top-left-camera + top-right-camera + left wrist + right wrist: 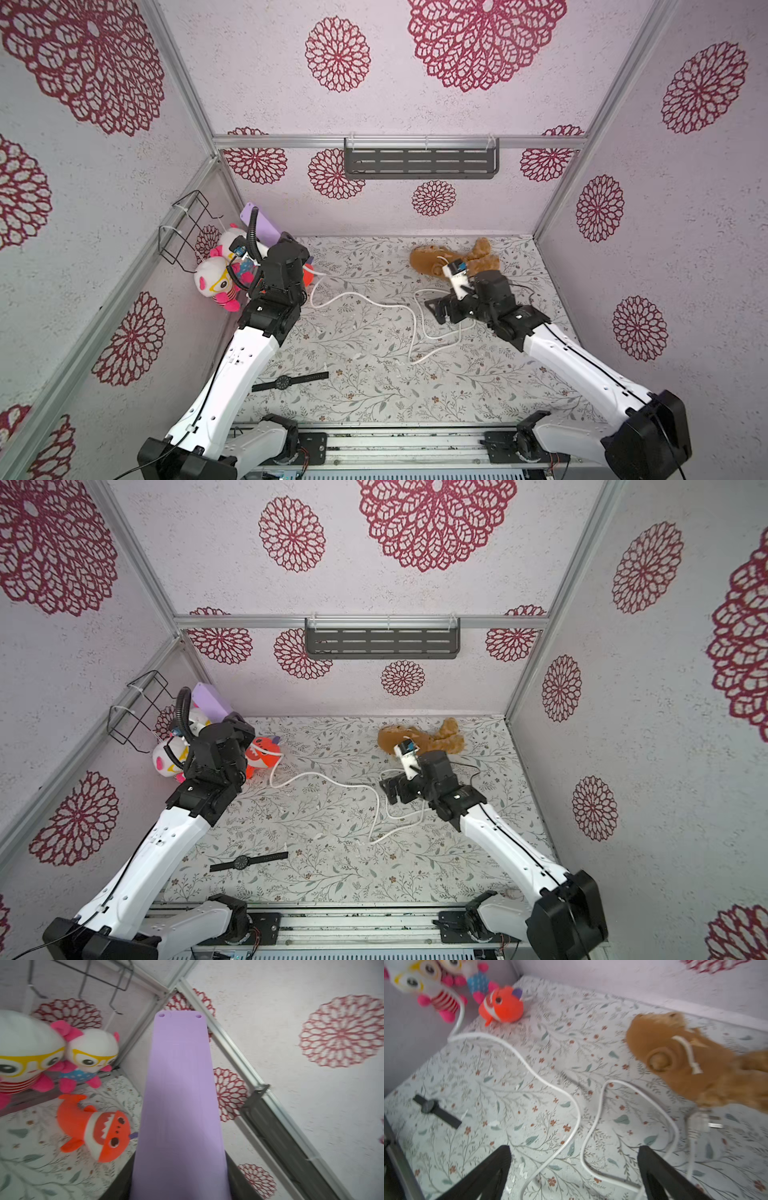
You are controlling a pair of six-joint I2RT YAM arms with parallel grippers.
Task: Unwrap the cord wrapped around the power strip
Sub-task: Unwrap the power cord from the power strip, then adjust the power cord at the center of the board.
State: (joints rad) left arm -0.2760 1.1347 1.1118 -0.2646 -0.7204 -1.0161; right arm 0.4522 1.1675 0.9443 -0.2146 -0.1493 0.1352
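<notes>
Left gripper (180, 1186) clamps lavender oblong plastic power strip (178, 1084), left of frame beside black wire wall basket (183, 226). Right gripper (575, 1174) spread wide over thin white cord (550, 1084) lying loose mid-frame.

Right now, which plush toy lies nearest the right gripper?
The brown plush, alone at the back, close to the right gripper; the orange shark and two white-pink dolls crowd the far left corner.

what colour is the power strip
Lavender purple, plain and unpatterned; the power strip shows best in the left wrist view.
</notes>
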